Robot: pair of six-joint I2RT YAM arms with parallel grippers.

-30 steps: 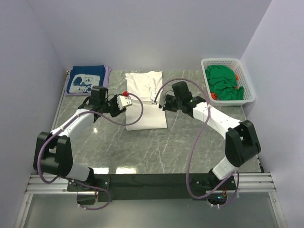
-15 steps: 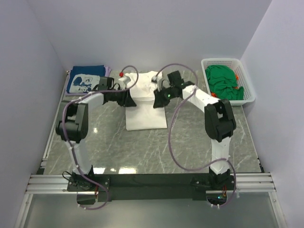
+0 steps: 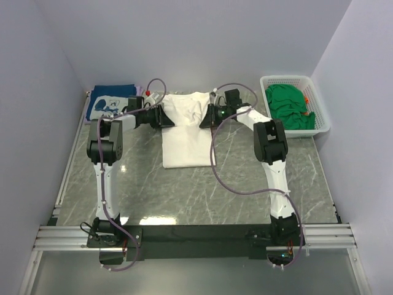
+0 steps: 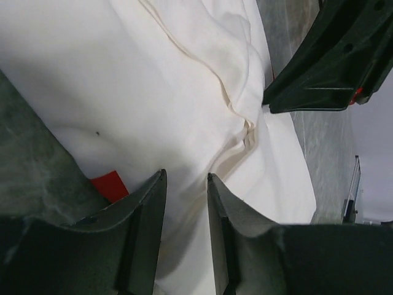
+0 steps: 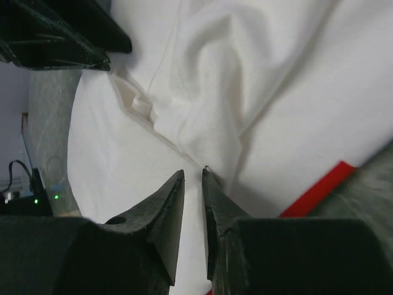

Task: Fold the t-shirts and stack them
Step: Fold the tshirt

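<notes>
– Lying where is the white t-shirt (image 3: 187,132)?
– Left of the basket (image 3: 320,104), long axis far-to-near. The end level with the basket is flanked by the left gripper (image 4: 185,175) and right gripper (image 5: 193,172), 1 per side. Fingers are narrowed around cloth; a grip cannot be told.

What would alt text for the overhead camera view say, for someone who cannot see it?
Two robot arms stretch across a grey table, the left gripper and right gripper at either side of a white shirt's far end. A folded navy shirt lies far left; a white basket of green shirts sits far right.
</notes>
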